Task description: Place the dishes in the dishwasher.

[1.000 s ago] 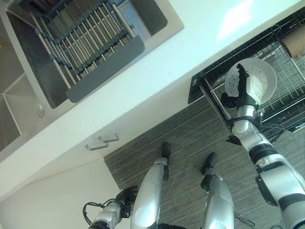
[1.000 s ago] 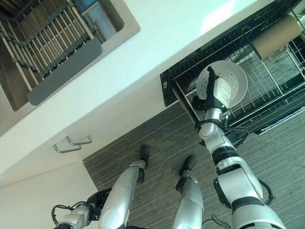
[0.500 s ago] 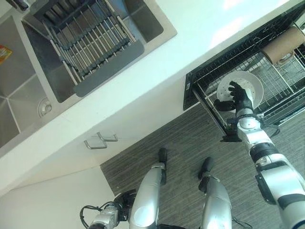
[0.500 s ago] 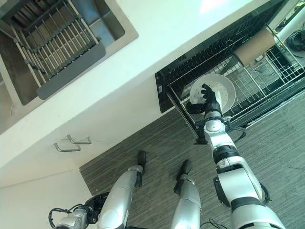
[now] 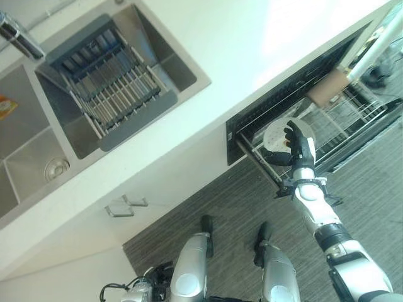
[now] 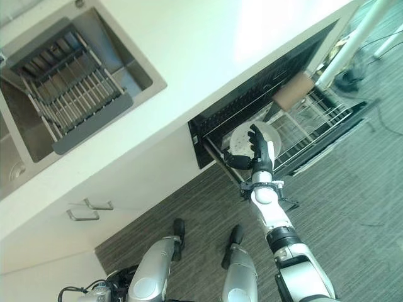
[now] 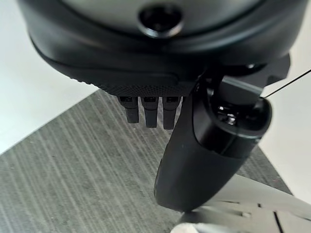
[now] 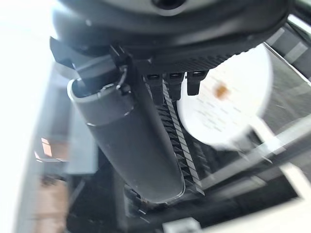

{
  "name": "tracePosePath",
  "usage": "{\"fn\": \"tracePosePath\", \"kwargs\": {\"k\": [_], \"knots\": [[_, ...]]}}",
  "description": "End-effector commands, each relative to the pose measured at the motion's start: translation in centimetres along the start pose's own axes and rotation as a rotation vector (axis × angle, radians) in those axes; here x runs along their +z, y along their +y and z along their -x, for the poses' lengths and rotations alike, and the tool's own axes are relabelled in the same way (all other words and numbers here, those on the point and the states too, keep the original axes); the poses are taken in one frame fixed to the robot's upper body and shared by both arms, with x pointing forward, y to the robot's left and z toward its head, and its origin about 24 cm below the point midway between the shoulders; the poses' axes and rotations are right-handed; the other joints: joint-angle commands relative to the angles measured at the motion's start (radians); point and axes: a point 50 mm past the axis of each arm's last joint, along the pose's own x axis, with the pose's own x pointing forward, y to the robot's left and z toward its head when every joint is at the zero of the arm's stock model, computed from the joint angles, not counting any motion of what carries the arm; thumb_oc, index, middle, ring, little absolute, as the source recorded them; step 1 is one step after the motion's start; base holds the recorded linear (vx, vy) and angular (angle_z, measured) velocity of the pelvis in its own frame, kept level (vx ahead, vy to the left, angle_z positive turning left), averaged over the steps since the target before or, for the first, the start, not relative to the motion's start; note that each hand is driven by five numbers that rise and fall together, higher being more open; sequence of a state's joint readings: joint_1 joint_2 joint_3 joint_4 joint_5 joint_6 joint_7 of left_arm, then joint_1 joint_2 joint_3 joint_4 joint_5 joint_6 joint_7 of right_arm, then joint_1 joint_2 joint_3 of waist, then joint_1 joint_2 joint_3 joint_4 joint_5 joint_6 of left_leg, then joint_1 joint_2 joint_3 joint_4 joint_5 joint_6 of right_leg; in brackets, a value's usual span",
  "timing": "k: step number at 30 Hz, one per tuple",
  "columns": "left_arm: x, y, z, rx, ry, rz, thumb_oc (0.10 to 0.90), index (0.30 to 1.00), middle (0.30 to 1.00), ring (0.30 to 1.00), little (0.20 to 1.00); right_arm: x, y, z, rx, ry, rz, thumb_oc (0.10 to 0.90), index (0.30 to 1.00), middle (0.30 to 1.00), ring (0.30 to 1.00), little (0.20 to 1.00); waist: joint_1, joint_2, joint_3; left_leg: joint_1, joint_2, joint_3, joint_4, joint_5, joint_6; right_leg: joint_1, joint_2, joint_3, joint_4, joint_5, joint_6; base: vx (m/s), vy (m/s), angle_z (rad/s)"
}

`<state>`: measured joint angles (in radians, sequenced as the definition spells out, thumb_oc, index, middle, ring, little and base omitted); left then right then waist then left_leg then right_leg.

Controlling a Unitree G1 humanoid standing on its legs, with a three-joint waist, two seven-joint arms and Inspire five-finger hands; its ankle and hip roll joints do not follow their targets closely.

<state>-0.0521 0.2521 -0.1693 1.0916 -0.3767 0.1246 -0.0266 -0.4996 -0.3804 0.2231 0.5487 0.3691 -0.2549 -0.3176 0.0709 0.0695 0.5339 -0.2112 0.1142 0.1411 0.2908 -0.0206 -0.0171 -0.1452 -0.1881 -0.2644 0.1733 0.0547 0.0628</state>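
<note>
One plate is in the dishwasher.
The white plate (image 5: 282, 133) lies in the pulled-out rack (image 5: 352, 116). The right robot hand (image 5: 296, 146) is open, fingers straight beside it. The left robot hand (image 7: 194, 141) hangs open.

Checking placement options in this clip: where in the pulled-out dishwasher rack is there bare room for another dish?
The wire dishwasher rack looks bare past the white plate, up to the brown cup. The near corner is crowded by that plate and the right hand. The left hand hangs over floor.
</note>
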Motion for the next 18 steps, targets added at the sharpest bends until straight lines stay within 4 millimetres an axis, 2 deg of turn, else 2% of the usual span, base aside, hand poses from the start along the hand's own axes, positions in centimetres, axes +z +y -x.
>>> {"fn": "tracePosePath", "kwargs": {"k": [1,2,4,8,9,12,14,15,17,18], "knots": [[-2.5,-0.4,0.2,-0.001,0.055,-0.057,0.8,0.9,0.9,0.9,0.9,7.7,1.5,-0.2,0.085,-0.434,-0.142,0.8,0.9,0.9,0.9,0.9,-0.016,0.021,-0.047,0.081,0.022,-0.028,0.009,-0.136,0.001,0.061,-0.006,0.005,0.127,-0.237,-0.006,0.05,-0.072,-0.1],[-3.7,-0.4,0.4,0.005,0.077,-0.046,0.8,0.9,0.9,0.9,0.9,8.1,1.2,1.5,0.059,-0.532,-0.147,0.8,0.9,0.9,0.9,0.9,-0.027,0.011,-0.086,0.097,0.031,-0.024,0.009,-0.148,-0.008,0.085,-0.004,0.006,0.127,-0.257,-0.003,0.03,-0.056,-0.1],[-4.1,-0.4,0.5,0.006,0.085,-0.043,0.8,0.9,0.9,0.9,0.9,8.6,0.9,2.3,0.058,-0.593,-0.166,0.8,0.9,0.9,0.9,0.9,-0.034,0.008,-0.103,0.088,0.039,-0.02,0.009,-0.135,-0.007,0.082,-0.001,-0.002,0.127,-0.248,-0.01,-0.05,-0.045,-0.03],[-5.7,-0.1,0.7,0.019,0.129,-0.033,0.8,0.9,0.9,0.9,0.9,10.7,-0.3,4.7,0.086,-0.762,-0.242,0.8,0.9,0.9,0.9,0.9,-0.052,-0.009,-0.15,0.112,0.051,-0.009,0.009,-0.146,-0.013,0.109,0.002,-0.001,0.127,-0.266,-0.007,0.0,-0.032,-0.06],[-6.3,0.0,0.9,0.024,0.146,-0.025,0.8,0.9,0.9,0.9,0.9,11.6,-1.1,5.5,0.068,-0.821,-0.248,0.8,0.9,0.9,0.9,0.9,-0.057,-0.015,-0.163,0.123,0.055,-0.002,0.009,-0.151,-0.013,0.118,0.002,-0.001,0.127,-0.272,-0.006,0.03,-0.023,-0.1],[-7.3,0.2,1.1,0.041,0.17,-0.008,0.8,0.9,0.9,0.9,0.9,12.3,-2.8,6.3,-0.037,-0.867,-0.23,0.8,0.9,0.9,0.9,0.9,-0.066,-0.022,-0.184,0.142,0.056,0.009,0.009,-0.164,-0.01,0.128,0.003,0.005,0.127,-0.277,-0.003,0.05,-0.023,-0.12],[-8.5,0.4,1.4,0.064,0.195,0.023,0.8,0.9,0.9,0.9,0.9,11.6,-6.4,7.3,-0.271,-0.859,-0.159,0.8,0.9,0.9,0.9,0.9,-0.082,-0.031,-0.21,0.155,0.063,0.024,0.009,-0.178,-0.009,0.136,0.006,0.012,0.127,-0.284,0.002,0.07,-0.022,-0.1],[-8.7,0.5,1.5,0.068,0.198,0.031,0.8,0.9,0.9,0.9,0.9,11.2,-7.2,7.3,-0.354,-0.837,-0.131,0.8,0.9,0.9,0.9,0.9,-0.086,-0.032,-0.214,0.156,0.065,0.027,0.009,-0.18,-0.009,0.137,0.006,0.012,0.127,-0.285,0.003,0.05,-0.018,-0.07],[-9.2,0.7,1.7,0.079,0.208,0.054,0.8,0.9,0.9,0.9,0.9,9.5,-10.5,7.5,-0.578,-0.703,-0.116,0.8,0.9,0.9,0.9,0.9,-0.101,-0.038,-0.223,0.166,0.077,0.049,0.009,-0.183,-0.012,0.143,0.008,0.004,0.127,-0.288,0.003,0.09,-0.036,-0.18],[-9.3,1.0,1.8,0.086,0.204,0.073,0.8,0.9,0.9,0.9,0.9,8.3,-13.0,8.2,-0.673,-0.645,-0.147,0.8,0.9,0.9,0.9,0.9,-0.112,-0.047,-0.227,0.183,0.083,0.064,0.009,-0.201,-0.018,0.154,0.005,0.004,0.127,-0.301,0.011,0.14,-0.052,-0.25]]}}
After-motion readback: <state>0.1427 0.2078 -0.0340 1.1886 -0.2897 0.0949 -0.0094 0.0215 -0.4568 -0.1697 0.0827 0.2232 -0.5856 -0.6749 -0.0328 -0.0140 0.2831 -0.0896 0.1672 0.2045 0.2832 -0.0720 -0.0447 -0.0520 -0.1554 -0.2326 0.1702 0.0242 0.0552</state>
